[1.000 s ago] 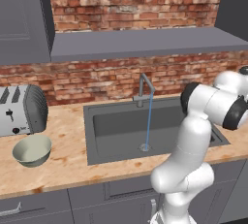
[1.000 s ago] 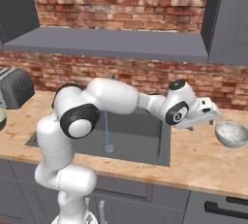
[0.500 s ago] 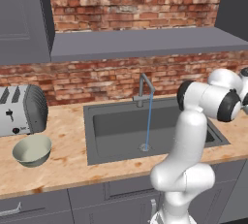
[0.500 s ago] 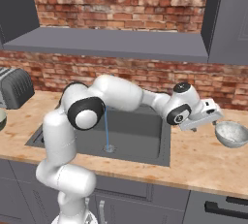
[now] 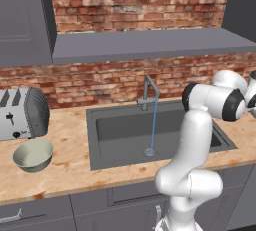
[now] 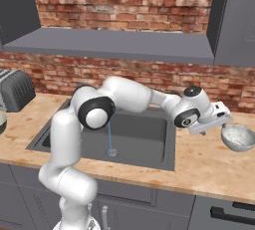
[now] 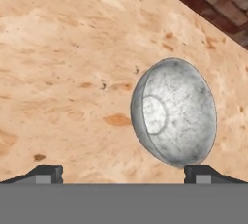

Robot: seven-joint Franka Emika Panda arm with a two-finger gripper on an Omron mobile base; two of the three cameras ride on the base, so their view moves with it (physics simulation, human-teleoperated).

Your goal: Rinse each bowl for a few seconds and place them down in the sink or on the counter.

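1. Gripper [image 7: 123, 170] jaws spread wide, nothing between them; fingertips [image 7: 46, 172] sit low in the hand view with the speckled grey-white bowl [image 7: 173, 116] just ahead, not touched
2. In the right base view the gripper [image 6: 219, 122] is just beside the speckled bowl [image 6: 238, 138], closer than a second ago; the arm has reached further right across the counter [image 6: 209, 167] over that second
3. Speckled bowl is upright on the counter right of the sink [image 6: 149, 160], same spot as before
4. Left base view: the arm's elbow has shifted slightly left, its wrist still at the frame edge
5. Cream bowl [image 5: 33, 155] with the grey-green outside stands on the counter [image 5: 65, 170] left of the sink [image 5: 120, 155], in front of the toaster [image 5: 22, 113]; unchanged
6. Tap [image 5: 150, 95] runs a thin stream down to the drain [image 5: 149, 152], same as in the earlier frames
7. Sink basin holds no bowl; neither bowl is under the water
8. Far back: grey shelf [image 5: 150, 42] against the brick wall [image 5: 140, 0], dark cabinets either side, all unchanged
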